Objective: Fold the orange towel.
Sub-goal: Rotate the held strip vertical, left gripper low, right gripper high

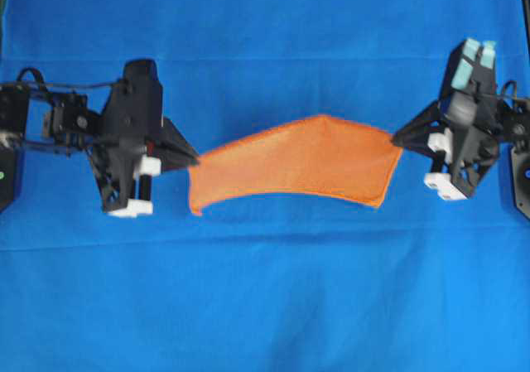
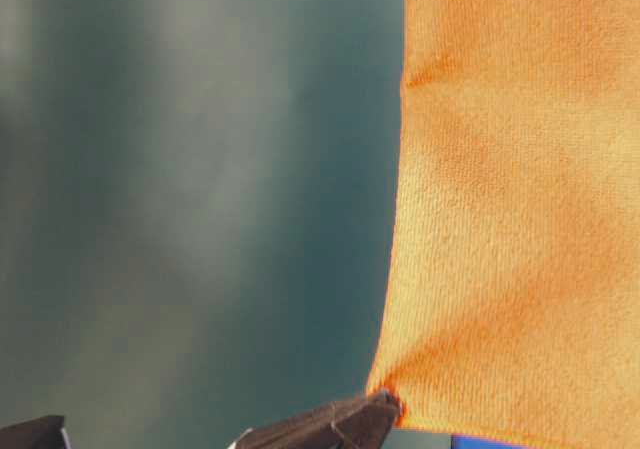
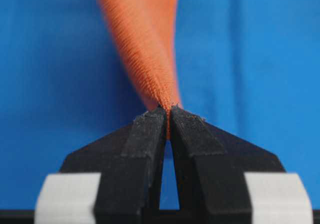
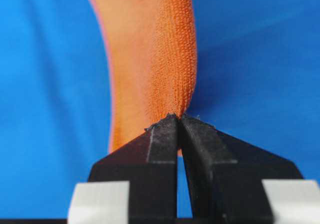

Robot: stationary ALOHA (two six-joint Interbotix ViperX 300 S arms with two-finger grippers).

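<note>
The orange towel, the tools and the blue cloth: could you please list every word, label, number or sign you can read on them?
None: no view shows any readable text.
Orange towel: plain, no tag showing.
Left tool and right tool: black fingers, unmarked.
Blue cloth: plain.

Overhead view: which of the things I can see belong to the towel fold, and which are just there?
Part of the job:
- orange towel, lifted and stretched between the grippers
- left gripper, shut on the towel's left corner
- right gripper, shut on its right corner

Just there:
- blue cloth surface underneath; nothing else lies about
</note>
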